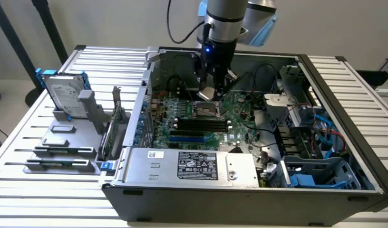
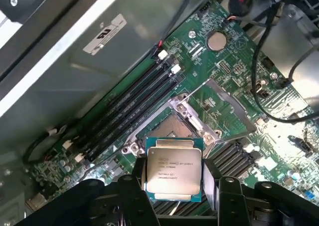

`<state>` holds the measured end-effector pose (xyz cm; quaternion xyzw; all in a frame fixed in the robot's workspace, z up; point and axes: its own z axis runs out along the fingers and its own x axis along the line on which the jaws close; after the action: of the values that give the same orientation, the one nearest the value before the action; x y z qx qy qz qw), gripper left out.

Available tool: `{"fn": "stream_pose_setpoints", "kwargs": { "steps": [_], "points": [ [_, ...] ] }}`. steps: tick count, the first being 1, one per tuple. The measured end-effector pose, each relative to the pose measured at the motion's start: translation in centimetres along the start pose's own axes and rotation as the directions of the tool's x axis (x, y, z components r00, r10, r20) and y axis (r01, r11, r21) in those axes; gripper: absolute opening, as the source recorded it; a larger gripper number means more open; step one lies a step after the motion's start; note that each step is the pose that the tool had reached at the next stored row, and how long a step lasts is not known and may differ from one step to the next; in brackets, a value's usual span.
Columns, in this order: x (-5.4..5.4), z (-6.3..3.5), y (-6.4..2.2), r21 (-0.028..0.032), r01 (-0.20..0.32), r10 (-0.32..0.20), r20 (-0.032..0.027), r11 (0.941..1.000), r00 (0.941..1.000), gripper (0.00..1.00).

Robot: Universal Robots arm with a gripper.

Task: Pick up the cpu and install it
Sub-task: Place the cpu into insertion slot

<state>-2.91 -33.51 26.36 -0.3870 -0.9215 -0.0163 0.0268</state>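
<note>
The cpu [image 2: 173,169], a flat square chip with a silver top and printed text, sits between the two black fingers [image 2: 133,188] of my gripper [image 2: 175,186], which is shut on its edges. It hangs just above the open socket [image 2: 169,125] on the green motherboard [image 2: 224,61]; the socket's metal load plate [image 2: 227,105] is swung up. In the exterior view my gripper [image 1: 210,92] reaches down into the open computer case [image 1: 245,190], holding the cpu [image 1: 207,93] tilted a little above the socket [image 1: 207,110].
Black memory slots [image 2: 124,113] run beside the socket. The power supply [image 1: 194,166] fills the case's near side, with cables and a drive cage [image 1: 302,114] at the exterior view's right. Outside the case stand a hard drive in a blue bracket [image 1: 64,95] and grey holders [image 1: 61,152].
</note>
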Motion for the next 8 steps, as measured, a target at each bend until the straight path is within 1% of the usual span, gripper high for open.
{"fn": "stream_pose_setpoints", "kwargs": {
  "steps": [2, 4, 6, 8],
  "points": [
    [-0.01, 0.22, 0.00, -0.0024, -0.038, 0.038, 0.0003, 0.9993, 0.9993, 0.55],
    [-0.02, 0.43, 0.00, -0.0047, -0.074, 0.074, 0.0004, 0.9972, 0.9973, 0.55],
    [-0.04, 0.64, -0.01, -0.0069, -0.110, 0.110, 0.0006, 0.9939, 0.9940, 0.55],
    [-0.05, 0.85, -0.01, -0.0091, -0.145, 0.145, 0.0006, 0.9894, 0.9894, 0.55]
  ]
}}
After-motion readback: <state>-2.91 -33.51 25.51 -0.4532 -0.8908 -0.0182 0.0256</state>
